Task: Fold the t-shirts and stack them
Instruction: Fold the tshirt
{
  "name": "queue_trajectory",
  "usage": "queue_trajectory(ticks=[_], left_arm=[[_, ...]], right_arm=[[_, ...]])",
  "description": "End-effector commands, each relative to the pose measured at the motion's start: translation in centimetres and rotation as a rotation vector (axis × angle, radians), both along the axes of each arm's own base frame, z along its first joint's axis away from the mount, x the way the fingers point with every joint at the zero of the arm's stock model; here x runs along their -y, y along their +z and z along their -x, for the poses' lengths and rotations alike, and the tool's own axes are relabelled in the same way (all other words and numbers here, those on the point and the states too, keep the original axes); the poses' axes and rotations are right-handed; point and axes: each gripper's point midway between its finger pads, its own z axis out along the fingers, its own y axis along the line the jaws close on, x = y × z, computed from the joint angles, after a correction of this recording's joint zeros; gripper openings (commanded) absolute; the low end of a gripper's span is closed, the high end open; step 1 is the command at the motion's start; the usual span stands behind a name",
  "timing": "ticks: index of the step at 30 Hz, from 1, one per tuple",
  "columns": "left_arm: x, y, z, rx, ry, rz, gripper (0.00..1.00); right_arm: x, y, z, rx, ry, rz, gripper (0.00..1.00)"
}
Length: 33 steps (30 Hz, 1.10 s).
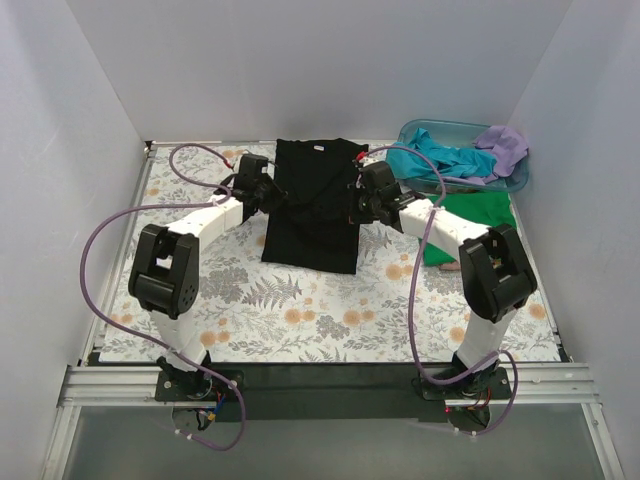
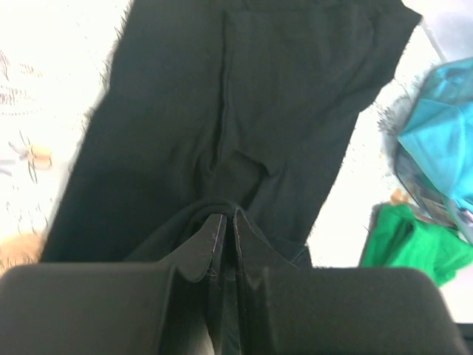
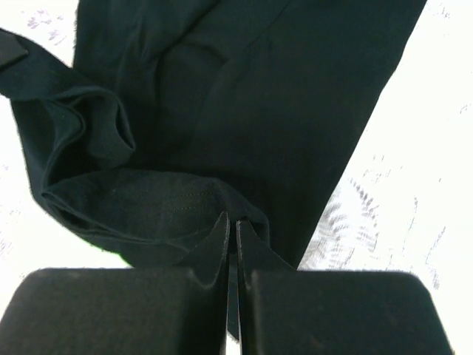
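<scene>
The black t-shirt [image 1: 312, 205] lies lengthwise in the middle of the table, collar at the far end. My left gripper [image 1: 272, 196] is shut on its left edge; in the left wrist view the black t-shirt [image 2: 244, 103] bunches between the jaws of the gripper [image 2: 225, 216]. My right gripper [image 1: 358, 202] is shut on its right edge; in the right wrist view a fold of the shirt [image 3: 185, 200] is pinched at the gripper [image 3: 230, 220]. A bright green t-shirt [image 1: 470, 225] lies at the right. Teal [image 1: 450, 160] and lilac [image 1: 503, 147] t-shirts sit in the tub.
A translucent blue tub [image 1: 440, 130] stands at the far right corner. The floral tablecloth [image 1: 300, 310] covers the table. White walls close in on the left, back and right. The green shirt also shows in the left wrist view [image 2: 414, 240].
</scene>
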Motion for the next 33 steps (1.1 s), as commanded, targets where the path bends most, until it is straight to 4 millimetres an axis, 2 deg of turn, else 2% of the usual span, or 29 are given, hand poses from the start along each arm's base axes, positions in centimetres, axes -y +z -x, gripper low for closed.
queue_trajectory(ticks=[1, 2, 3, 5, 7, 8, 9, 10, 11, 12, 13, 14, 15, 16, 17, 18, 19, 20, 22, 23, 25, 26, 27, 28, 29, 30, 32, 33], left_arm=[[-0.9, 2.2, -2.7, 0.084, 0.008, -0.012, 0.00], [-0.9, 1.6, -3.2, 0.074, 0.011, -0.016, 0.00], [-1.0, 1.1, -3.3, 0.063, 0.011, -0.019, 0.00], [-1.1, 0.2, -4.0, 0.050, 0.012, -0.022, 0.00], [-1.3, 0.1, -4.6, 0.052, 0.010, -0.024, 0.00], [-1.3, -0.1, -5.0, 0.053, 0.010, -0.036, 0.01], [-1.3, 0.1, -5.7, 0.063, 0.016, -0.042, 0.21], [-1.7, 0.0, -5.9, 0.053, 0.031, -0.054, 0.32], [-2.0, -0.2, -6.2, 0.043, 0.049, -0.068, 0.41], [-2.6, 0.1, -6.6, 0.042, 0.077, -0.087, 0.55], [-3.2, 0.3, -6.7, 0.023, 0.097, -0.100, 0.63], [-3.5, 0.6, -6.7, 0.023, 0.105, -0.102, 0.70], [-3.7, 0.9, -6.5, 0.022, 0.110, -0.110, 0.72], [-4.1, 1.8, -5.9, 0.025, 0.115, -0.110, 0.78], [-4.3, 2.3, -5.4, 0.028, 0.116, -0.114, 0.86], [-4.6, 2.6, -4.9, 0.027, 0.122, -0.118, 0.97], [-5.0, 1.0, -3.2, -0.014, 0.120, -0.132, 0.97], [-5.4, 2.7, -2.2, 0.011, 0.126, -0.120, 0.98], [-5.5, 2.1, 0.0, -0.011, 0.112, -0.105, 0.98], [-5.8, 1.0, 2.2, -0.040, 0.102, -0.106, 0.98], [-5.6, 0.3, 4.2, -0.066, 0.075, -0.080, 0.98], [-6.0, -0.9, 6.1, -0.096, 0.066, -0.082, 0.98], [-5.9, -1.4, 6.7, -0.102, 0.059, -0.075, 0.98], [-5.9, -3.0, 8.4, -0.147, 0.050, -0.064, 0.98], [-5.5, -2.6, 8.4, -0.136, 0.033, -0.045, 0.98], [-5.6, -3.7, 9.2, -0.147, 0.032, -0.045, 0.98], [-5.1, -4.6, 10.1, -0.177, 0.001, -0.020, 0.97], [-5.3, -5.7, 10.6, -0.200, 0.002, -0.028, 0.93]], right_arm=[[-0.6, 1.8, -3.1, 0.067, 0.027, -0.032, 0.01], [-0.6, 0.9, -3.5, 0.053, 0.029, -0.021, 0.01], [-0.7, 1.4, -4.2, 0.063, 0.028, -0.030, 0.01], [-0.2, 0.4, -5.1, 0.047, 0.013, -0.025, 0.01], [0.3, 0.2, -6.2, 0.047, -0.007, -0.027, 0.01], [0.4, -0.6, -6.7, 0.032, -0.014, -0.026, 0.01], [0.5, -0.8, -7.1, 0.029, -0.017, -0.028, 0.05], [0.6, -0.2, -7.9, 0.037, -0.017, -0.042, 0.10], [0.6, -0.7, -8.2, 0.030, -0.019, -0.040, 0.11], [0.7, -0.3, -8.6, 0.039, -0.018, -0.040, 0.24], [0.8, 0.3, -8.8, 0.043, -0.009, -0.043, 0.38], [0.9, 1.0, -8.9, 0.059, 0.008, -0.035, 0.54], [0.8, 1.5, -8.8, 0.069, 0.020, -0.030, 0.73], [0.9, 1.5, -8.1, 0.057, 0.034, -0.027, 0.91], [1.1, 2.8, -7.6, 0.078, 0.043, -0.033, 0.98], [1.2, 3.4, -7.1, 0.084, 0.049, -0.038, 0.98], [1.1, 3.4, -6.1, 0.075, 0.064, -0.044, 0.98], [1.5, 3.6, -4.5, 0.071, 0.070, -0.042, 0.98], [1.0, 3.2, -2.0, 0.052, 0.101, -0.040, 0.98], [1.4, 2.3, 0.1, 0.023, 0.106, -0.036, 0.98], [0.5, 1.5, 2.8, 0.003, 0.132, -0.035, 0.98], [1.0, 0.0, 4.7, -0.041, 0.109, -0.028, 0.98], [0.6, -0.4, 5.6, -0.044, 0.110, -0.030, 0.98], [0.7, -0.7, 6.4, -0.062, 0.095, -0.042, 0.98], [0.6, -1.2, 7.0, -0.079, 0.093, -0.050, 0.98], [1.0, -2.4, 8.0, -0.113, 0.090, -0.046, 0.99], [0.8, -2.9, 8.3, -0.118, 0.073, -0.068, 0.98], [0.9, -3.5, 8.6, -0.130, 0.068, -0.065, 0.98]])
